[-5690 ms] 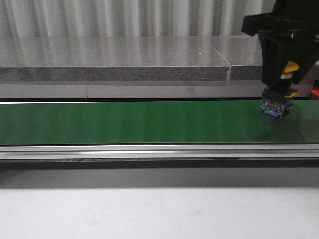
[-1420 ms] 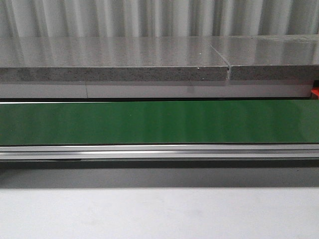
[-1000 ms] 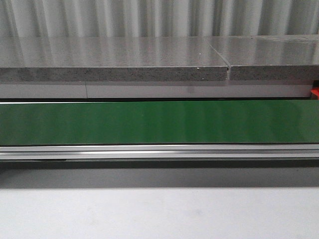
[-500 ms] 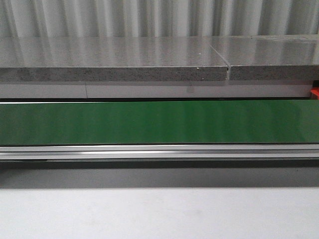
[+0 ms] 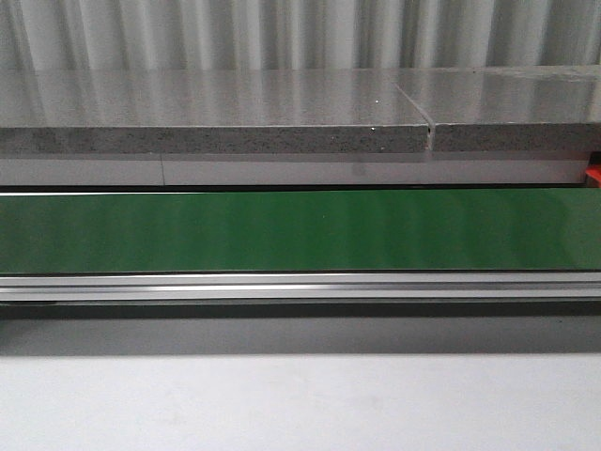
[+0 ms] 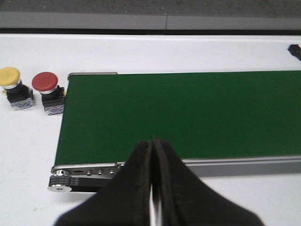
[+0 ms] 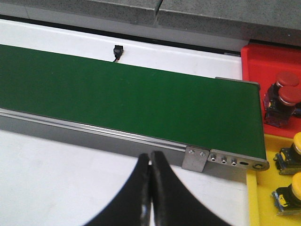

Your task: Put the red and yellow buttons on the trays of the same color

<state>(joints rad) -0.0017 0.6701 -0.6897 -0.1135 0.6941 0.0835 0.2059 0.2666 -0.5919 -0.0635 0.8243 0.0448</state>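
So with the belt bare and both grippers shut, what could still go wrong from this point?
1. The yellow-capped button and red-capped button stand close together beside the green conveyor belt; a gripper reaching for one may knock the other.
2. The red tray and yellow tray adjoin, already holding buttons, so a drop could hit those or land in the wrong colour.

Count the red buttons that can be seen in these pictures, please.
3. One red button stands on the white table beside the yellow button, past the end of the green belt. Two more sit in the red tray; others may be hidden out of frame.
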